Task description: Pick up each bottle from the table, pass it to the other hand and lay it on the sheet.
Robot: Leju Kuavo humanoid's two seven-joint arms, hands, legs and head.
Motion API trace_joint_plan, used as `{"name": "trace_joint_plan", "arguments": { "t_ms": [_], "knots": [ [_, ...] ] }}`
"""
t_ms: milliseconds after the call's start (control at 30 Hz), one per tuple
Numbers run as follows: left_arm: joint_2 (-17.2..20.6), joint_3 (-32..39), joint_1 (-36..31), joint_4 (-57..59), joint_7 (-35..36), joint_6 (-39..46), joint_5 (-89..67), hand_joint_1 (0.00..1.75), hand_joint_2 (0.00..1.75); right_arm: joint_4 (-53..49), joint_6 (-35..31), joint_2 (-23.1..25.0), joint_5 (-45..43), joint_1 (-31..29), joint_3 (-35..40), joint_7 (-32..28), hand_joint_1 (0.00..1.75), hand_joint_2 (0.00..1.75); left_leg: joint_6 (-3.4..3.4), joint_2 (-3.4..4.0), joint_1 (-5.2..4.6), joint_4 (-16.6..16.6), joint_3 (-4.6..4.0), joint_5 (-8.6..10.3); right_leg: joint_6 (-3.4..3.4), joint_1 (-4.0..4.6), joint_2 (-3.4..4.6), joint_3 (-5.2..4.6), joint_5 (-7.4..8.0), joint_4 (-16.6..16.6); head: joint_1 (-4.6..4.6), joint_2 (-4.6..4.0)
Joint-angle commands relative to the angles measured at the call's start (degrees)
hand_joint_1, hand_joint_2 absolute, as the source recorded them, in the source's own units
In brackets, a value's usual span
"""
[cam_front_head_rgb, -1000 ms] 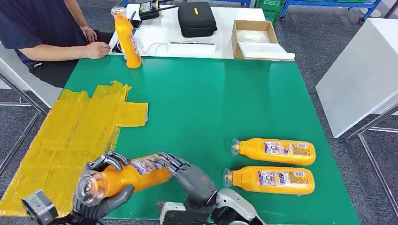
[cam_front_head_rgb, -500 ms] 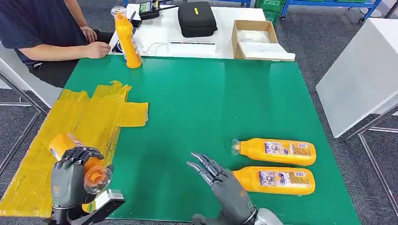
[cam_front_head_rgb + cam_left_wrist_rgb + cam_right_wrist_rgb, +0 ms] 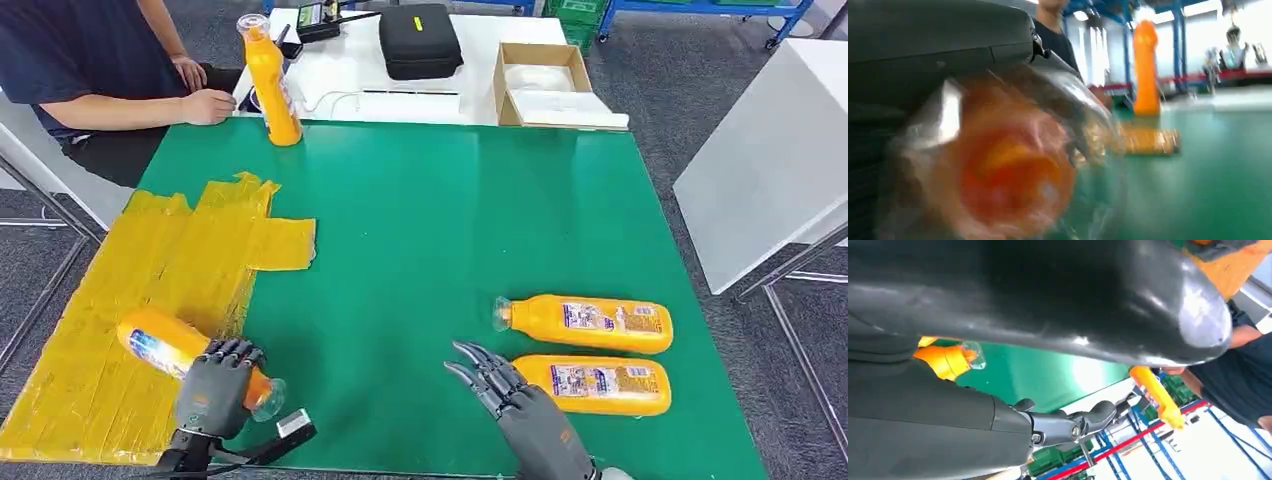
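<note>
On the yellow sheet (image 3: pixel 130 300) at the left of the green desk (image 3: pixel 430 230), the left robot hand (image 3: pixel 215 385) grips an orange bottle (image 3: pixel 165 343) lying on its side, clear cap toward the desk's near edge; its blue label print is too small to read. Farther right, the right robot hand (image 3: pixel 515 400) hovers with fingers spread and nothing held, beside two more orange bottles (image 3: pixel 585 323) lying flat, labels illegible. Another orange bottle (image 3: pixel 270 80) stands upright at the far edge.

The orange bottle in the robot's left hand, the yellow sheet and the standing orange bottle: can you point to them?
orange bottle in the left hand (image 3: pixel 150 345), head view, labelled body.
yellow sheet (image 3: pixel 170 270), head view, bare middle.
standing orange bottle (image 3: pixel 270 85), head view, body.
</note>
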Motion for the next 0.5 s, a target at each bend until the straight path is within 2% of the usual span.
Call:
{"name": "trace_joint_plan", "arguments": {
  "t_ms": [33,267,467,500],
  "knots": [
    [2.9,-7.6,-4.2,9.8,5.0,-8.1,-0.6,0.0,1.75,2.4,4.0,1.9,0.7,-2.4,-0.5,0.7,0.0,0.0,0.04,-0.02,-0.04,-0.1,0.25,0.0,-0.09,-0.03,0.04,0.22,-0.02,-0.1,0.0,0.0],
    [3.1,-6.5,-1.2,2.0,4.7,-7.9,4.7,0.0,1.75,2.1,2.5,1.0,2.8,-0.1,-0.9,1.8,0.0,0.0,0.03,0.01,-0.03,-0.1,0.52,-0.07,-0.16,-0.03,0.14,0.49,-0.12,-0.1,0.0,0.0],
    [-0.9,-1.5,2.1,-13.3,0.1,-10.5,17.1,0.0,1.75,2.1,-2.6,-2.3,7.4,3.1,2.7,7.3,0.0,0.0,0.05,-0.11,0.0,0.0,0.39,-0.1,-0.06,0.0,0.01,0.4,-0.13,0.0,0.0,0.0],
    [-1.7,-0.4,2.7,-15.8,-1.4,-10.6,19.7,0.0,0.0,2.2,-4.3,-2.6,9.9,3.4,4.9,9.5,0.0,0.0,0.07,-0.11,-0.03,0.0,0.48,-0.12,-0.06,-0.03,0.02,0.49,-0.15,0.0,0.0,0.0]
  ]
}}
